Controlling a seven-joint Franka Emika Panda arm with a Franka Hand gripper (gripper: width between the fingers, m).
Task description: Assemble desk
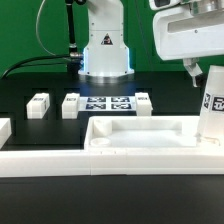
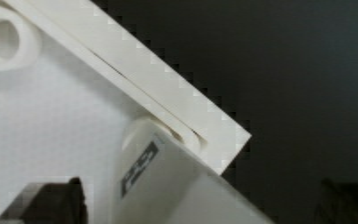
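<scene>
— Three loose legs [image 1: 72,103], back row, flanking the marker board [image 1: 108,103]. The fourth?
— One upright leg [image 1: 212,108], at the desk top [image 1: 120,130] corner on the exterior view's right. It is likely seated in its socket, so it stands unaided.
— And the gripper [image 1: 200,70]?
— Spread wide about that leg's top, pinching nothing.

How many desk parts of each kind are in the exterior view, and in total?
Top: 1
Lying legs: 3
Standing leg: 1
Total: 5
</scene>
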